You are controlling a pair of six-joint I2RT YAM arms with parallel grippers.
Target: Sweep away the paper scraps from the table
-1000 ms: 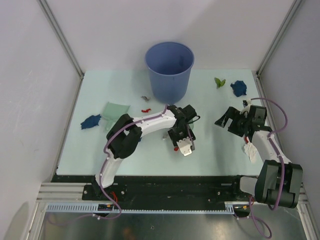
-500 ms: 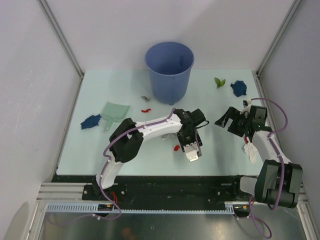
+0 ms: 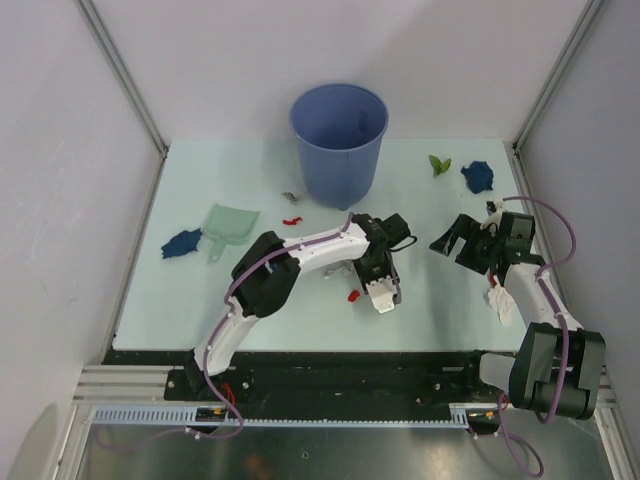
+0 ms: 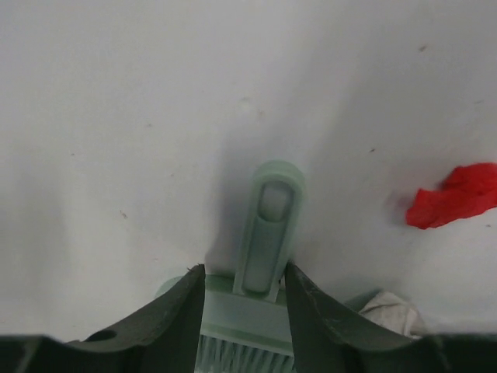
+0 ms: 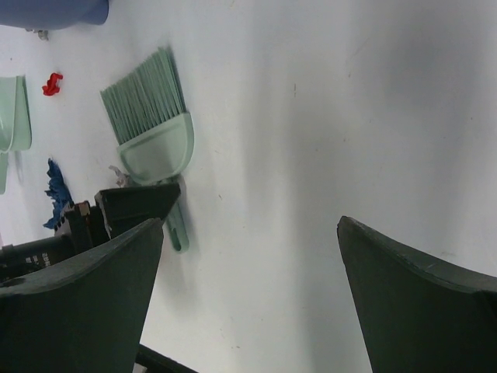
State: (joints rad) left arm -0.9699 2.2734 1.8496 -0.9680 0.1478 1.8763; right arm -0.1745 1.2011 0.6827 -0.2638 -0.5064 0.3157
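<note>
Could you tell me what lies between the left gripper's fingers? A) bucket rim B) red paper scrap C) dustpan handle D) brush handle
D: the left wrist view shows the brush handle between the fingers of the left gripper, with the red scrap off to one side.

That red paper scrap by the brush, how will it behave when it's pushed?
The red paper scrap looks crumpled and tiny, so it is probably light, sliding easily on the smooth table. Its creased, irregular shape suggests it may tumble or skip sideways rather than roll straight.
</note>
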